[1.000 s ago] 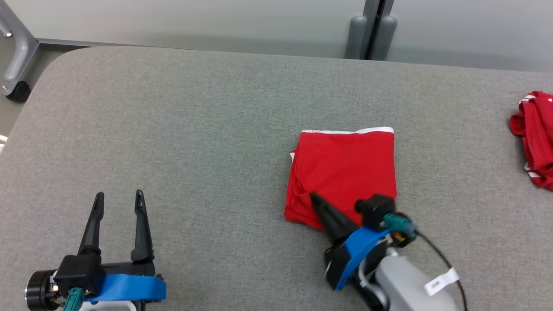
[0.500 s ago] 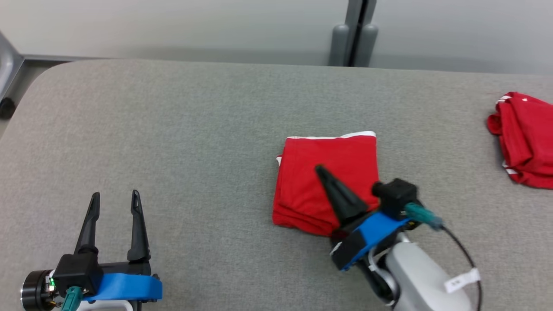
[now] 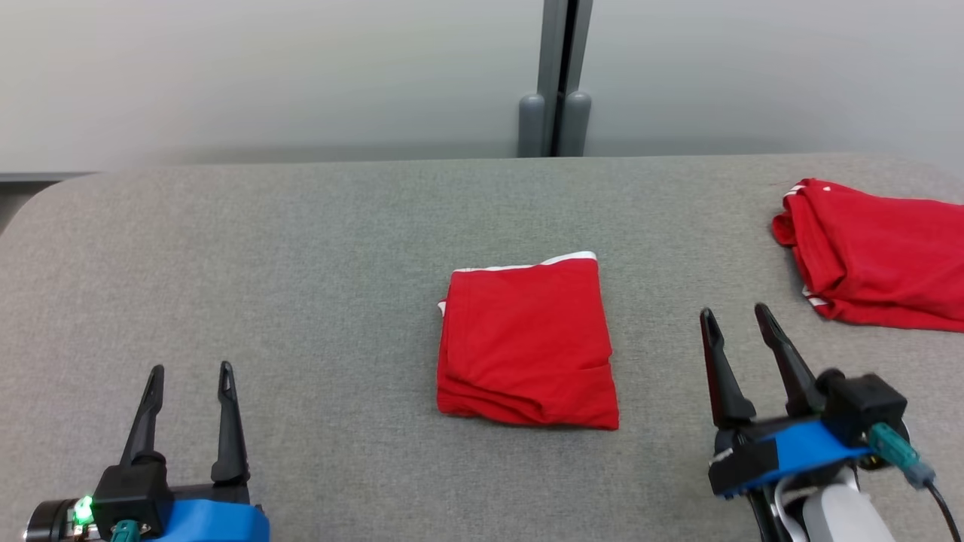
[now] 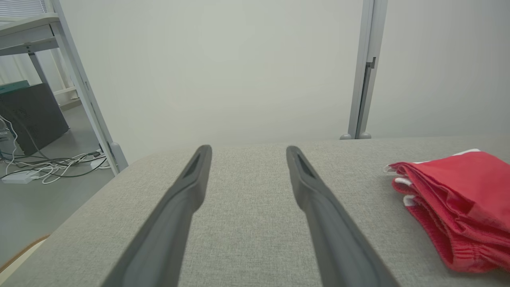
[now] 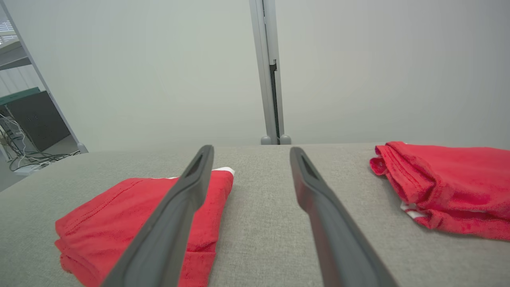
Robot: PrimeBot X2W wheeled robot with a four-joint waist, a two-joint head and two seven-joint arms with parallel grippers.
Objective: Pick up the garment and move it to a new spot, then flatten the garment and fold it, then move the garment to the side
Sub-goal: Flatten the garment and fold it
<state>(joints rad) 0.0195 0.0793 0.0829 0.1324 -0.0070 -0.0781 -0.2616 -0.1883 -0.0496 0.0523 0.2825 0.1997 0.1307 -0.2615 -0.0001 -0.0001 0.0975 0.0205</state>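
garment [image 3: 527, 342]: red, folded into a neat near-square pad, white-trimmed along its far edge; it lay flat near the middle of the table, touched by neither gripper.
table [image 3: 301, 248]: grey fabric top, with a rounded corner at the far left.
left gripper [image 3: 190, 367]: at about 8 o'clock from the garment and well apart from it; fingers spread wide, pointing toward 12 o'clock, nothing between them.
right gripper [image 3: 733, 310]: at about 4 o'clock from the garment, near but clear of its edge; fingers spread wide, pointing toward 12 o'clock, holding nothing.
second red garment [image 3: 874, 252]: a looser folded pile at about 2 o'clock from the folded one, by the table's right edge and well apart from it.
post [image 3: 557, 75]: grey upright at 12 o'clock beyond the table, against a pale wall [image 3: 226, 75].
right wrist view: bare grey cloth showed between the fingers, the folded garment at 8 o'clock and the pile at 3 o'clock.
left wrist view: the garment's layered folds showed at 3 o'clock; cables [image 4: 48, 171] lay on the floor [image 4: 24, 207] at 9 o'clock.
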